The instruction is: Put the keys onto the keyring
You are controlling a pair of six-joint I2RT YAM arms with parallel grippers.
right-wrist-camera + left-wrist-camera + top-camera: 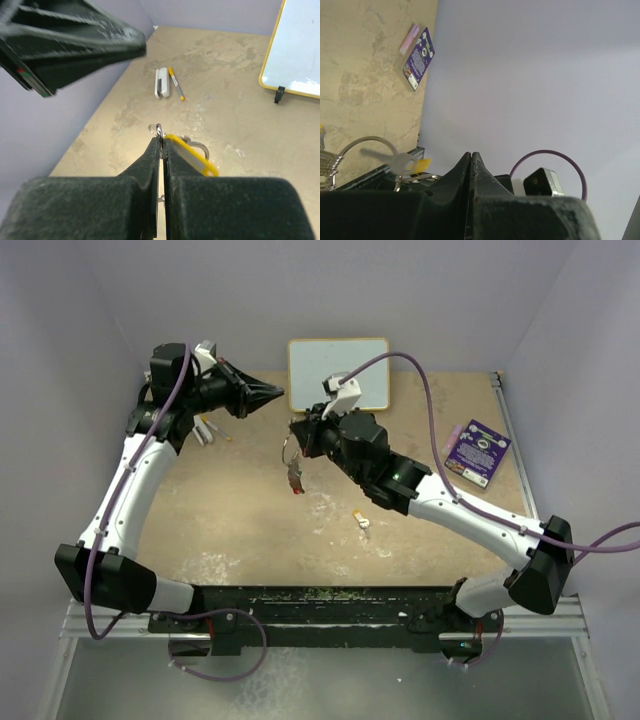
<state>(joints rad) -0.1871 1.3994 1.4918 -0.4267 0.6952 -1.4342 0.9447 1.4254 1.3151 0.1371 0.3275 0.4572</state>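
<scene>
The right gripper [161, 145] is clamped shut on the keyring [159, 130], holding it in the air above the middle of the tabletop, somewhat toward the far edge. A bunch of keys [295, 477] hangs from the ring below the fingers, and a yellow tag [192, 156] lies against the right side of the jaws. The left gripper [268, 393] is raised near the far-left corner, pointing toward the right gripper and only a short gap away from it; its fingers are pressed together with nothing between them. A loose key [362, 523] with a yellow tag lies flat on the table between the centre and the near edge. A whiteboard [338, 373] sits at the far edge, a purple card [477, 452] by the right edge, and a marker [176, 84] beside an eraser [161, 82] near the left edge.
</scene>
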